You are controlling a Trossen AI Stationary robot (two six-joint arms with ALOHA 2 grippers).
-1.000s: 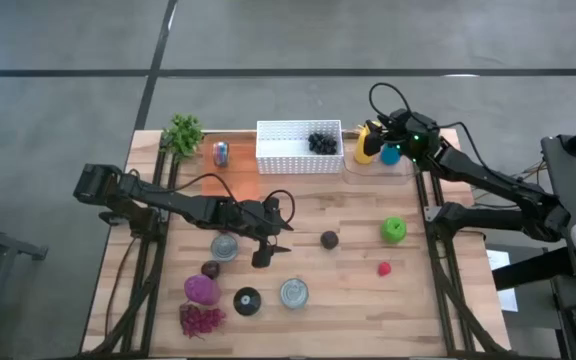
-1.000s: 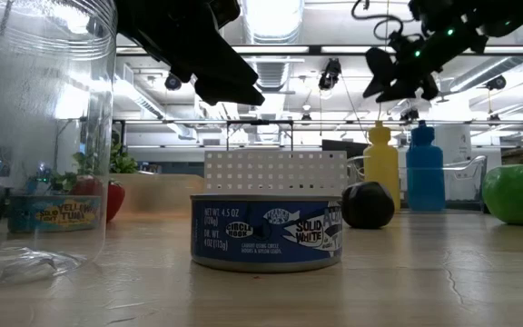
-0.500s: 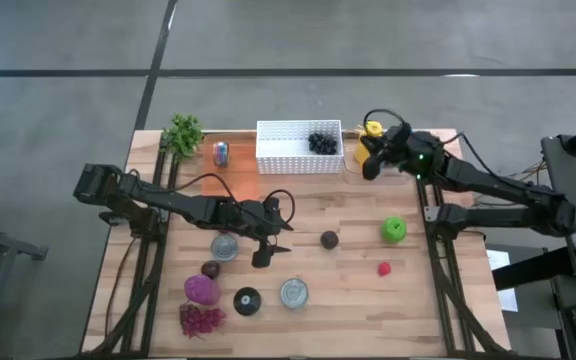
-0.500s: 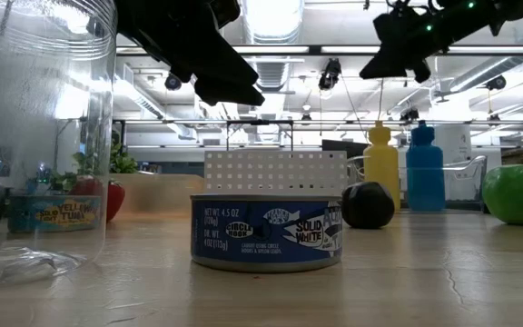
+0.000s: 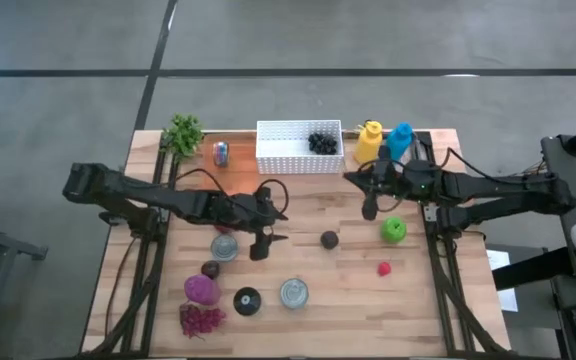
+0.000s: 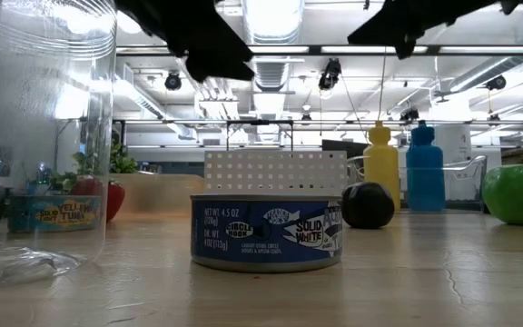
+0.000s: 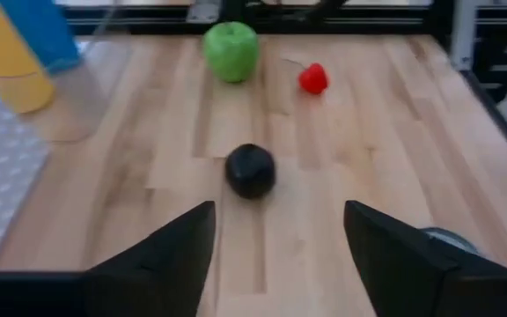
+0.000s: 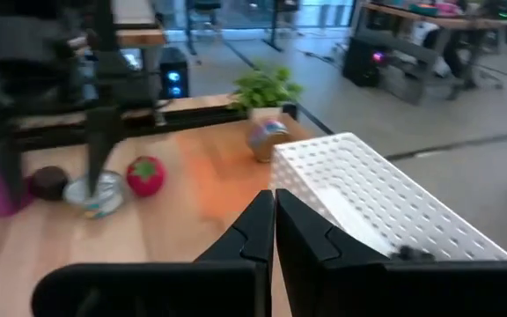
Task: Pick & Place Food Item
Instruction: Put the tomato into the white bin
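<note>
My left gripper (image 5: pixel 261 246) hangs open over the table's middle, beside a tuna can (image 5: pixel 225 246). Its wrist view shows a dark round fruit (image 7: pixel 251 170) on the wood ahead of the fingers, with a green apple (image 7: pixel 231 51) and a small red fruit (image 7: pixel 313 78) beyond. My right gripper (image 5: pixel 370 207) is shut on nothing, above the table in front of the yellow bottle (image 5: pixel 369 140) and the blue bottle (image 5: pixel 400 140). The white basket (image 5: pixel 299 147) at the far edge holds a dark bunch (image 5: pixel 320 143).
Near the front lie a second can (image 5: pixel 294 293), a black disc (image 5: pixel 247 299), a purple ball (image 5: pixel 201 290) and a magenta bunch (image 5: pixel 201 320). A plant (image 5: pixel 183 133), a small can (image 5: pixel 220 152) and an orange mat (image 5: pixel 230 185) sit far left.
My right gripper has left the bottles at the far edge and come toward the table's near side and middle, shutting its fingers on the way with nothing between them. My left gripper has risen a little and drawn slightly back.
</note>
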